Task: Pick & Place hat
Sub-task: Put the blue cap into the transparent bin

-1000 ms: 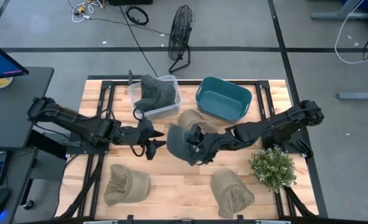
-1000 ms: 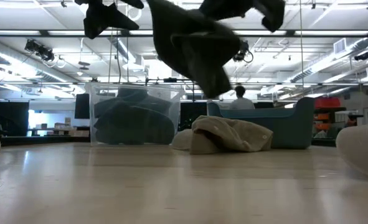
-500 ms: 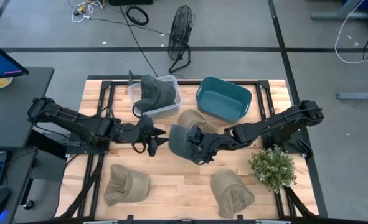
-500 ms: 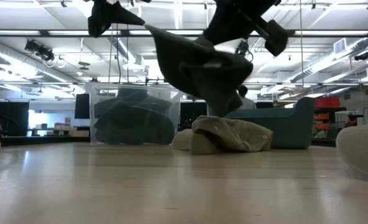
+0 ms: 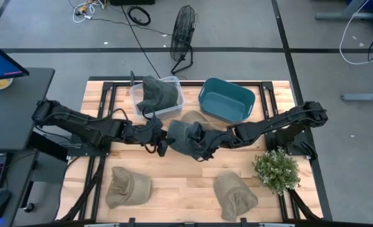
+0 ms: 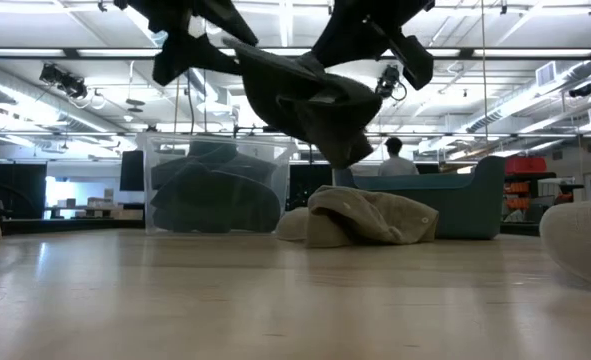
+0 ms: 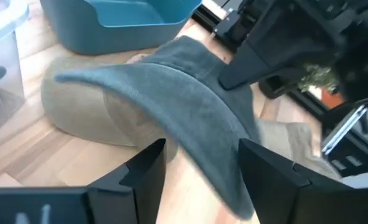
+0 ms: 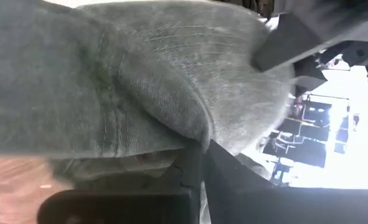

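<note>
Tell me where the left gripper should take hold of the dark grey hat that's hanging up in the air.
Probably the brim. The dark grey hat hangs off the table from the right gripper, shut on its crown side, and the brim juts free toward the left gripper. Those fingers are open with the brim's thin edge between them, so come straight in from the left arm's side and pinch it.

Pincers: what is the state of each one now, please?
Left pincer: open, around the brim of the grey hat.
Right pincer: shut on the grey hat.
</note>
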